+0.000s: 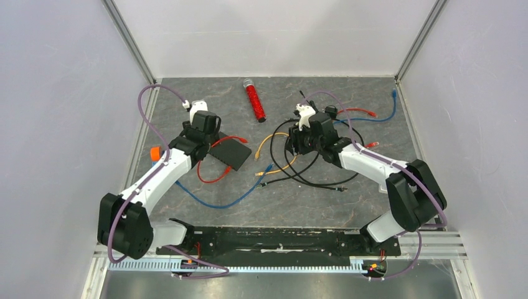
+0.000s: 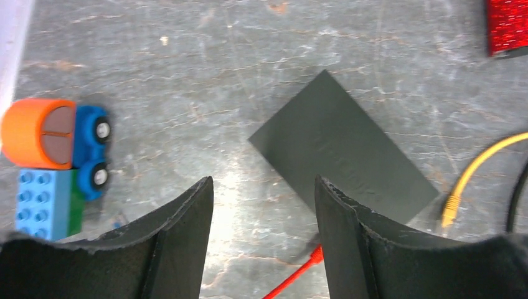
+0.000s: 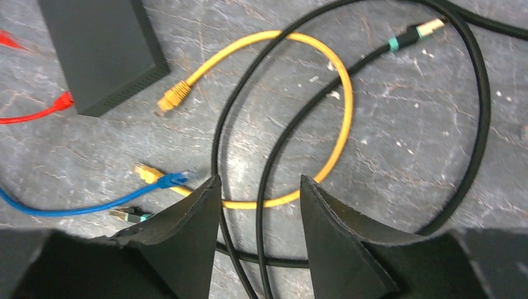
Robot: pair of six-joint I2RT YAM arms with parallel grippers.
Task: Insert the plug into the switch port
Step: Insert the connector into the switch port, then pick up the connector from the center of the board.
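Observation:
A flat black box (image 1: 231, 152) (image 2: 345, 152) (image 3: 103, 43) lies on the grey mat; only its top and a plain edge show, so the switch port is hidden. My left gripper (image 1: 207, 134) (image 2: 263, 187) hangs open over bare mat beside the box's near-left corner. A red plug (image 2: 314, 255) (image 3: 62, 101) lies by the box, just inside the right finger. My right gripper (image 1: 303, 141) (image 3: 260, 184) stands open above a yellow cable (image 3: 339, 124) and black cable loops (image 3: 268, 162), gripping nothing. Yellow plugs (image 3: 173, 96) (image 3: 146, 172) and a blue plug (image 3: 171, 180) lie between the box and this gripper.
A red glitter tube (image 1: 254, 99) (image 2: 507, 25) lies at the back. Toy blocks with an orange cap (image 2: 53, 156) (image 1: 154, 152) sit near the left wall. A gold-tipped black plug (image 3: 429, 26), a teal-ringed plug (image 3: 127, 215), and more red and blue cables (image 1: 373, 115) lie at the back right.

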